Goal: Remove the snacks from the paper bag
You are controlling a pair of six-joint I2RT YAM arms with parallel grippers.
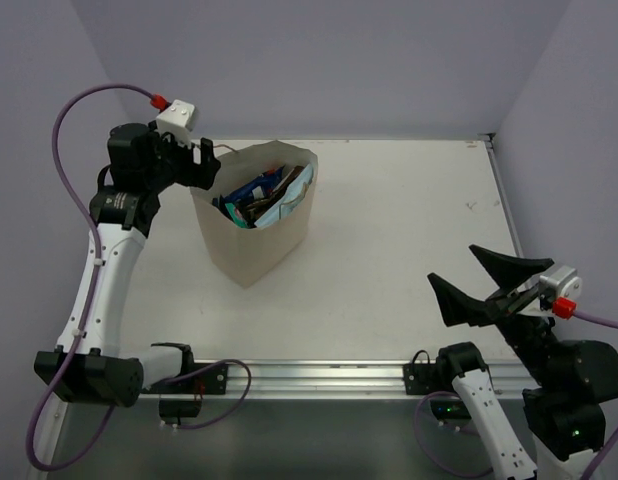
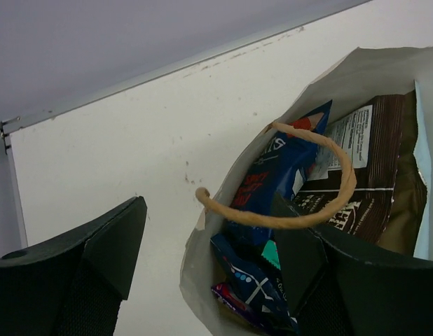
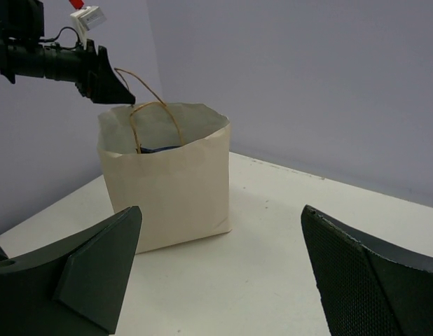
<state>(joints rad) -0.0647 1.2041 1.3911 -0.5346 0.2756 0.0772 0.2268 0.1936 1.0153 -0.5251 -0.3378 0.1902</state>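
Observation:
The tan paper bag (image 1: 257, 250) stands upright at the table's back left with its mouth open. Snacks (image 1: 261, 195) fill it. The left wrist view looks down on a dark blue packet (image 2: 272, 175), a brown one (image 2: 377, 175), a teal corner (image 2: 270, 253) and a purple one (image 2: 234, 301) low down. My left gripper (image 2: 208, 210) is open at the bag's left rim. Both fingers are above the rim by the twisted handle (image 2: 321, 210), and the paper wall (image 2: 195, 280) runs below them. My right gripper (image 1: 479, 280) hangs open and empty at the front right.
The grey back wall and a metal strip (image 2: 97, 94) run close behind the bag. The left side wall is near my left arm (image 1: 99, 270). The aluminium rail (image 1: 319, 375) lies along the near edge. Bare white tabletop (image 3: 286, 280) lies between the bag and my right gripper.

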